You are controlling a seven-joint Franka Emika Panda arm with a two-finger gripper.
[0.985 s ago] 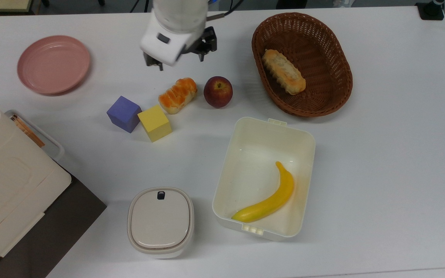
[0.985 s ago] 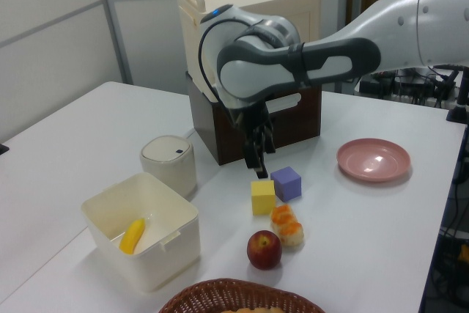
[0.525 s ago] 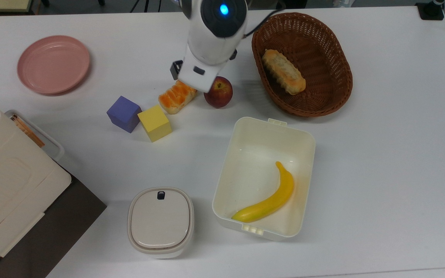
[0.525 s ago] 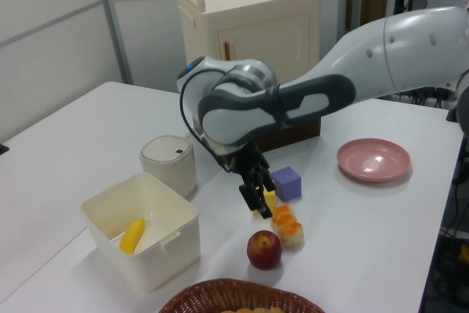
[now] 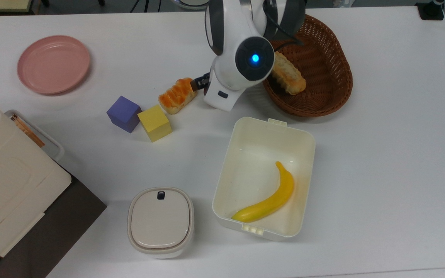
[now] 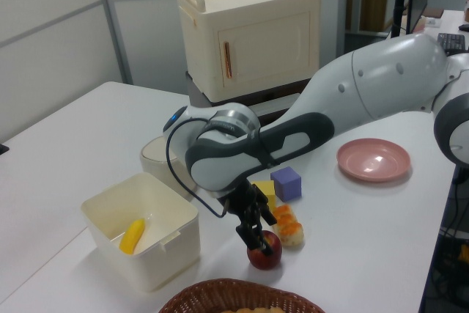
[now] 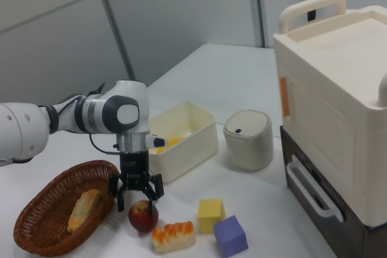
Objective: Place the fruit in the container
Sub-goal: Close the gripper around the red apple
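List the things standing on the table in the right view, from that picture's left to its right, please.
Basket → apple → bread roll → yellow cube → purple cube. The tub and the lidded box stand farther back, so I leave them out.

Arm (image 6: 366, 86) was glossy white w/ dark grey joint bands, blue LED on wrist, black cable, black gripper (image 7: 136, 198).
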